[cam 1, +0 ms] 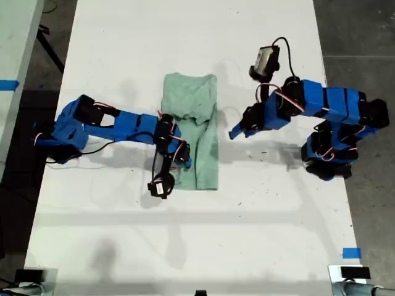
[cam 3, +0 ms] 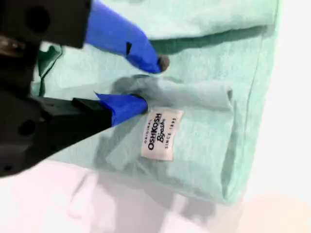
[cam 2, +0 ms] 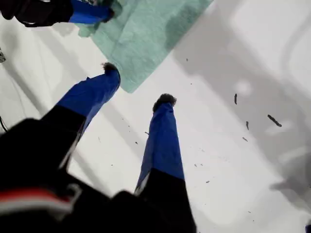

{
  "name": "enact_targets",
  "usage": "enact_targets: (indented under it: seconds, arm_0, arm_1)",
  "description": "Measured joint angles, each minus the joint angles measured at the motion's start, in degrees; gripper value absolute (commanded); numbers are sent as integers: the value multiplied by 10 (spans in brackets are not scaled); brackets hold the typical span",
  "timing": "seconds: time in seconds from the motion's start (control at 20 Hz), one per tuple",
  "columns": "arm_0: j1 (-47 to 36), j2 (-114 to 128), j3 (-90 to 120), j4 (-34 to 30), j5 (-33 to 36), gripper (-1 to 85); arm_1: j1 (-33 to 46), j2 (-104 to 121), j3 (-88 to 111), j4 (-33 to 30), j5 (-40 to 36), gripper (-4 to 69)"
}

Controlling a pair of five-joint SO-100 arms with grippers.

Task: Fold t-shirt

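A white label [cam 3: 162,134] sewn on the t-shirt [cam 1: 192,129] reads "ORIGINAL OSHKOSH B'gosh SINCE 1895". The shirt is pale mint green, soft and heathered, folded into a long narrow strip lying mid-table [cam 1: 185,37], with a rumpled ridge across its middle. My second gripper [cam 3: 148,85] is down on the shirt beside the label, jaws narrowly apart, with a raised fold of cloth between the tips; whether it grips I cannot tell. My first gripper [cam 2: 138,85] hangs over bare table just off the shirt's edge, toward the exterior view's right, jaws spread wide and empty
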State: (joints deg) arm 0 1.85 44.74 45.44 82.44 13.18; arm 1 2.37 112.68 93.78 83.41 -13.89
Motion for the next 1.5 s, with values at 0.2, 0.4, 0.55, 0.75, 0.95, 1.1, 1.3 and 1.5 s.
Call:
enact_targets:
  seconds: [0.2,0.4,0.55,0.75,0.95,1.1,1.3,1.5]
  arm_0:
    - [3,69,-1,18,42,302]
    - [10,226,25,109,49,286]
    - [33,317,120,137,31,288]
    - [105,356,276,58,-42,290]
    - [135,362,400,-90,-83,290]
    - [131,341,411,-132,-90,290]
    - [130,302,429,-162,-90,284]
    - [110,264,435,-175,-106,276]
  arm_1:
    - [0,0,12,-9,0,188]
    - [0,4,12,-9,1,185]
    - [-30,9,28,-33,1,163]
    - [-94,-27,36,-112,0,228]
    - [-134,-149,36,-168,11,259]
    - [-136,-214,-1,-188,14,268]
    - [-136,-283,-27,-206,15,270]
    - [-136,-360,-49,-242,15,266]
